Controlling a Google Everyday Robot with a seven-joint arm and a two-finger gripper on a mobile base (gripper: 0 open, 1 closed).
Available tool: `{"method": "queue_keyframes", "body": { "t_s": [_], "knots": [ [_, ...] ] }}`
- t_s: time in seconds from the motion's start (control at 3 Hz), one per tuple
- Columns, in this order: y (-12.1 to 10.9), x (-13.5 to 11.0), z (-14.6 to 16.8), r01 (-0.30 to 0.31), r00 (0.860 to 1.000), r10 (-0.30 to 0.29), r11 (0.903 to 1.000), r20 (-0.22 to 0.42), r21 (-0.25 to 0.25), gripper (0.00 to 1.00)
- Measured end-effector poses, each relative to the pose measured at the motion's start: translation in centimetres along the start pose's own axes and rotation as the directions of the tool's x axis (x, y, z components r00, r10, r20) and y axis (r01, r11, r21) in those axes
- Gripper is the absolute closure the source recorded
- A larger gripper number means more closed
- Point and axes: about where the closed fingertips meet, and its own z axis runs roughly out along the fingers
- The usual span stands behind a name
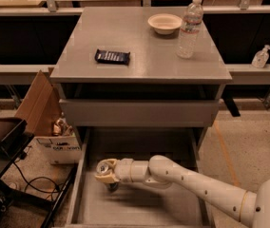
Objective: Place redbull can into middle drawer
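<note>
The redbull can (102,166) shows its silver top and a dark body below. My gripper (108,175) is shut on it, at the end of the white arm reaching in from the lower right. It holds the can low over the left part of the middle drawer (142,205), a wide grey drawer pulled open at the bottom of the cabinet. I cannot tell whether the can's base touches the drawer floor.
A closed drawer with a plain grey front (139,113) sits above. On the cabinet top (139,65) are a dark snack packet (112,56), a bowl (164,23) and a clear water bottle (190,27). A cardboard box (47,118) and cables lie at the left.
</note>
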Motion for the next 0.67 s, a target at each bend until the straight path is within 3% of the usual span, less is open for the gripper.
{"method": "queue_keyframes", "body": {
  "t_s": [0.67],
  "knots": [
    [0.19, 0.17, 0.19, -0.002, 1.000, 0.002, 1.0000, -0.003, -0.005, 0.59]
  ]
}}
